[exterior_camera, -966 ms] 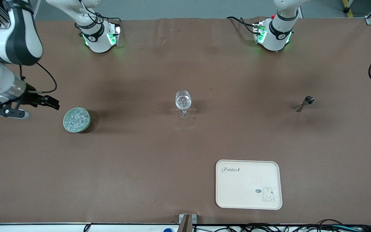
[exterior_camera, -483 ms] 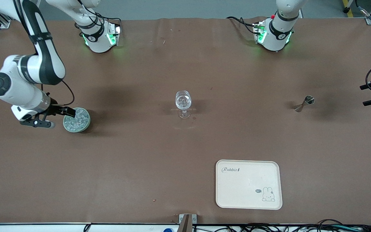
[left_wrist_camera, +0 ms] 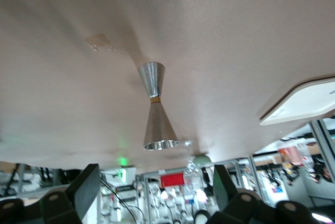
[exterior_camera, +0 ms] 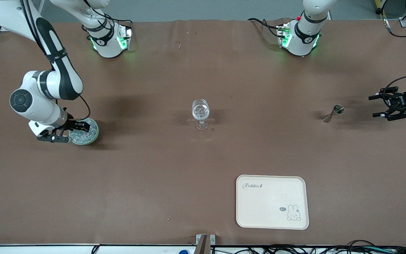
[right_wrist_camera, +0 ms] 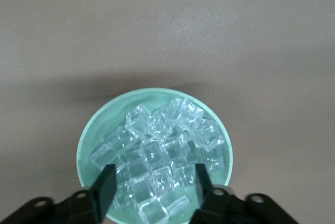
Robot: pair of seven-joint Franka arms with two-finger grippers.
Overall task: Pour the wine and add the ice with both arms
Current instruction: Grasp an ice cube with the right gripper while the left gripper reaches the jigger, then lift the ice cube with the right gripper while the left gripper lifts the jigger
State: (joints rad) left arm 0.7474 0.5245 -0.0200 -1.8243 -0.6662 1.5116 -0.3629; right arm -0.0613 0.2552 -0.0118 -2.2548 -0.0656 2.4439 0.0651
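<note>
Presently the right end effector (exterior_camera: 80, 125) sits low over the green bowl (exterior_camera: 93, 135) at the right arm's end of the desk (exterior_camera: 153, 176), fingers (right_wrist_camera: 107, 187) parted and straddling the ice (right_wrist_camera: 159, 153) heaped directly below; nothing gripped yet. Likely move: straight down, then close. Left end effector (exterior_camera: 381, 105) hovers open, level with the metal jigger (exterior_camera: 333, 113), which stands upright just beside it toward the wine glass (exterior_camera: 200, 113) at desk centre.
</note>
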